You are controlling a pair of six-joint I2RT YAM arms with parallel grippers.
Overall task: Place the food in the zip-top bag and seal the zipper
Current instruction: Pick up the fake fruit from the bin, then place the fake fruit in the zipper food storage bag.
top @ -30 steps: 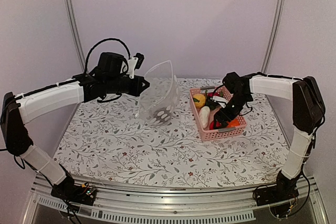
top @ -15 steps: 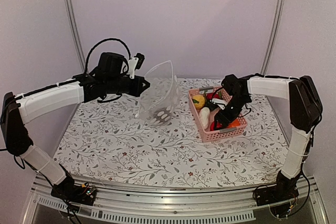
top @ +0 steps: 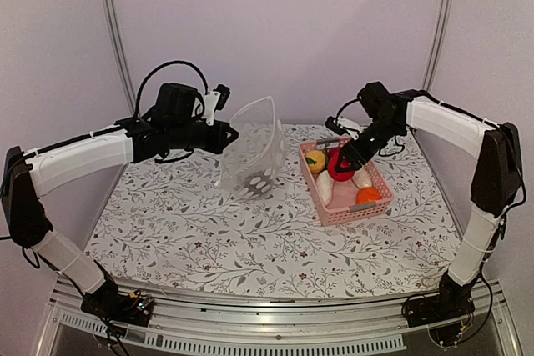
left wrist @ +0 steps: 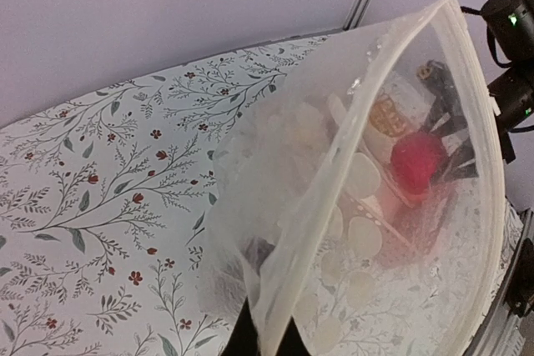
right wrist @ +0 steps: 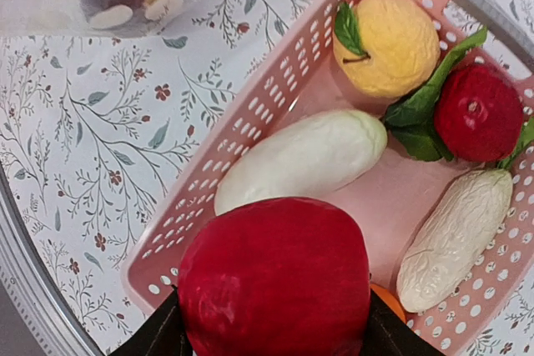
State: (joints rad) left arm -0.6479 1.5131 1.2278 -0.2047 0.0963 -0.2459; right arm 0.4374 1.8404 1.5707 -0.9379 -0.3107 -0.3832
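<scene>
While its fingers are spread wide around a round red fruit, the right gripper (right wrist: 269, 335) grips that fruit (right wrist: 275, 273) by its two flanks, above the pink basket (right wrist: 275, 97). Under it in the basket lie a yellow fruit (right wrist: 388, 43), a long white vegetable (right wrist: 300, 160), a second white vegetable (right wrist: 455, 239), a small red piece with green leaves (right wrist: 478, 112), and a sliver of orange (right wrist: 385, 298).

Left of the basket and well apart from it, the left gripper (top: 229, 133) is pinched tight on the edge of the clear bag (top: 250, 152), holding it up off the table (top: 250, 239). The mouth gapes toward the right and the zipper strip (left wrist: 338, 156) is unsealed. A dark piece (top: 254, 181) with pale patches seems to lie at the bag's low end.

Risks, as judged:
- The red fruit is smooth and bulky and is held only at its sides, so it may slip on the carry across.
- The bag hangs from one pinch with a slack mouth. A wide piece could catch the rim, fold it shut, or drag the film from the left fingers, and the fruit would land on the table.
</scene>
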